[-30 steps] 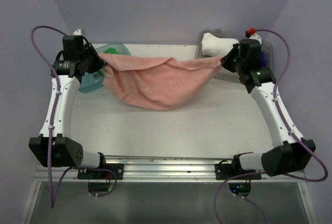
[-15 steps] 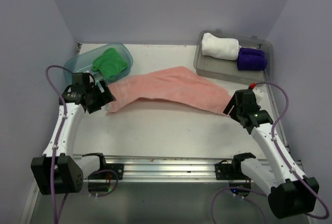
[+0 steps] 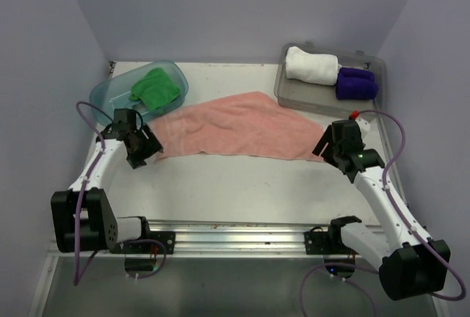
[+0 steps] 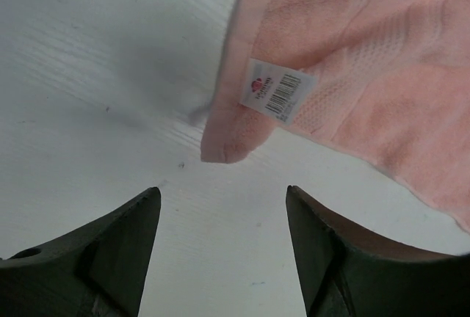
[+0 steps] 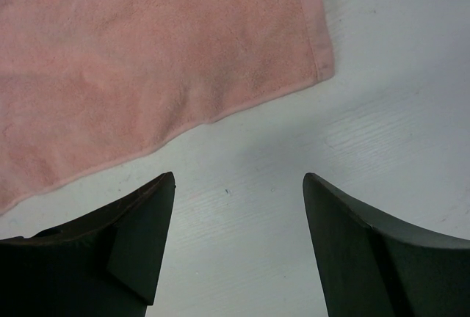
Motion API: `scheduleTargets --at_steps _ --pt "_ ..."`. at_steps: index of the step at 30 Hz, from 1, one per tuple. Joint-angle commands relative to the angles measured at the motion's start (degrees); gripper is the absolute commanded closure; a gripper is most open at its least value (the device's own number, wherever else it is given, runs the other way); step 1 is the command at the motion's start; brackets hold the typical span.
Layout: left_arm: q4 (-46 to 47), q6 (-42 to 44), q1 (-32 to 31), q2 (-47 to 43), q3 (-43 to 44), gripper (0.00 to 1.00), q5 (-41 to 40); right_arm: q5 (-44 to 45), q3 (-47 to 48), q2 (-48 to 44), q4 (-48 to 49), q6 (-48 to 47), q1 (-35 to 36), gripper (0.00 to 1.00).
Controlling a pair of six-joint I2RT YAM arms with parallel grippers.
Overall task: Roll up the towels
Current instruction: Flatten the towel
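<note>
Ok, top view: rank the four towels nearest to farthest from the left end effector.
1. Pink towel, right beside the left end effector.
2. Green towel, in the tub behind.
3. White towel, far-right tray.
4. Purple towel, farther right.

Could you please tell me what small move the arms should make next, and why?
Probably ease the open left pincer and right pincer onto the corners of the pink towel just ahead and grip: it lies spread, unrolled and crooked.
</note>
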Motion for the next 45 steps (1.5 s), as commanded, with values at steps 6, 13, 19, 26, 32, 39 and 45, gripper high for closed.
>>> scheduleTargets --at_steps 6,13,19,26,32,39,45 --pt "16.01 -7.09 0.34 8.53 -4.32 0.18 -1.45 -2.49 2.15 0.94 2.53 -1.15 -0.07 0.26" --pt "17.79 -7.36 0.34 16.62 -3.01 0.73 -0.99 -4.94 1.37 3.92 2.89 -0.98 -0.16 0.25" --pt "10.05 -6.48 1.04 7.96 -1.42 1.00 -8.03 -10.74 -1.71 10.07 3.15 2.36 -1.47 0.22" --pt "5.30 -4.64 6.14 -1.82 -2.30 1.00 -5.49 -14.97 -4.79 10.70 5.35 4.21 -8.41 0.23" --pt "3.89 -2.79 11.15 -5.52 -3.09 1.00 -3.20 -17.51 -6.10 11.48 8.42 2.54 -14.92 0.25" --pt "4.15 -2.26 11.42 -4.12 -2.56 1.00 -0.04 -22.07 -11.46 15.88 17.80 5.52 -14.83 0.32" --pt "4.33 -1.91 11.33 -3.94 -2.91 1.00 0.57 -21.74 -12.78 20.80 25.53 5.79 -14.31 0.63"
